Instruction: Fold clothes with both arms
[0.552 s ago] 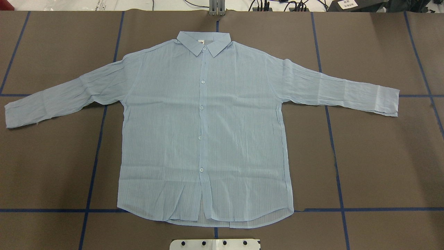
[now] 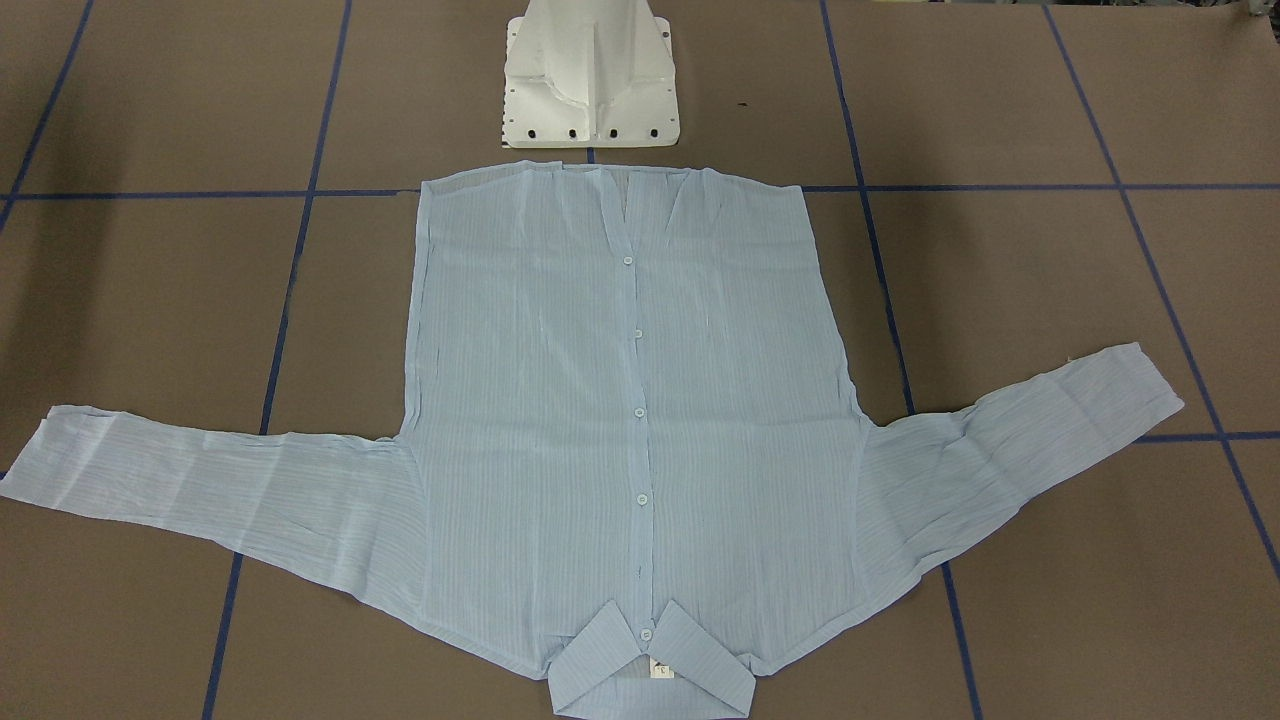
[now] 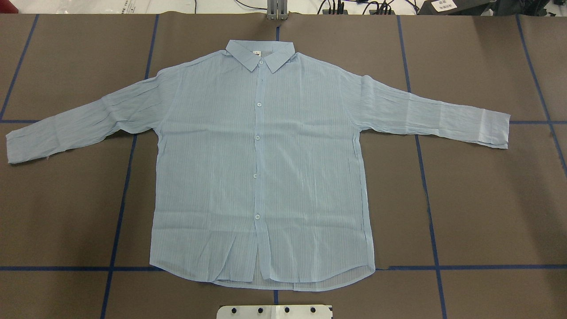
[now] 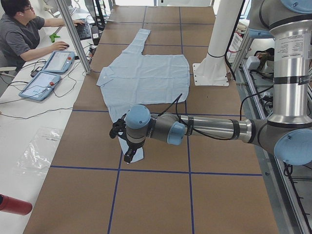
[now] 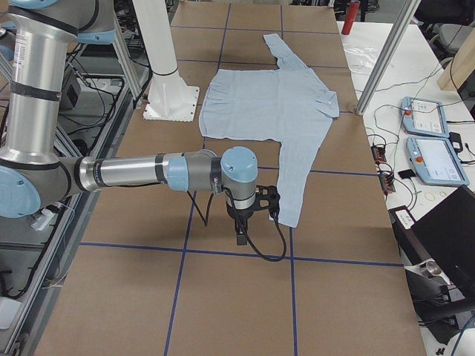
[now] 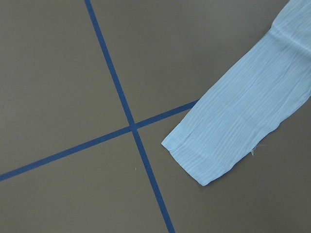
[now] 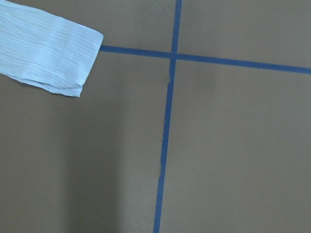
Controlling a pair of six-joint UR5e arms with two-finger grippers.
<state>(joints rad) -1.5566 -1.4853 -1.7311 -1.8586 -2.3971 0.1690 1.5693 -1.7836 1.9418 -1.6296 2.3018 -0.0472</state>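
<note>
The pale blue striped shirt (image 3: 261, 168) lies flat and face up on the brown table, buttoned, with the collar (image 3: 260, 54) at the far side and both sleeves spread out. It also shows in the front view (image 2: 620, 400). My left gripper (image 4: 127, 157) hangs above the table at the left sleeve's cuff (image 6: 228, 136). My right gripper (image 5: 241, 236) hangs just beside the right sleeve's cuff (image 7: 53, 53). Both grippers show only in the side views, so I cannot tell if they are open or shut. Neither wrist view shows fingers.
The white pedestal base (image 2: 590, 80) stands at the shirt's hem. Blue tape lines (image 3: 432, 248) cross the brown table. An operator (image 4: 19, 34) sits at a side bench with two tablets (image 4: 48, 73). A red bottle (image 4: 13, 204) stands on that bench.
</note>
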